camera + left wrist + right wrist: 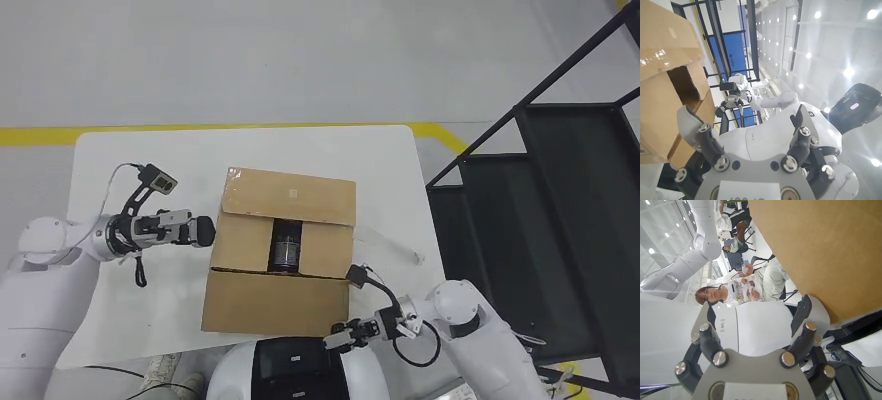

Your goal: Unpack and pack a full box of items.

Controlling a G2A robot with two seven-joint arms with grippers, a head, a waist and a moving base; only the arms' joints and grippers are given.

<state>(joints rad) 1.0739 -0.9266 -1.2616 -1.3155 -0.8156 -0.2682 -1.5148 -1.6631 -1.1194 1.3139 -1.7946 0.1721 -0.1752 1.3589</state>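
Cardboard box: flaps ajar, dark item inside, perhaps a jar.
Left gripper: fingers apart, beside box.
Right gripper: apart, near corner.
Progress: nothing out yet.

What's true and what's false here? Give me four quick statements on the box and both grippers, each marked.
1. The cardboard box sits on the white table. True.
2. The box's top flaps are fully closed. False: a gap between the flaps shows a dark container inside.
3. The left gripper is open and empty, by one side of the box. True.
4. The right gripper is shut on a bottle. False: it is open and holds nothing, close to the box's near corner.
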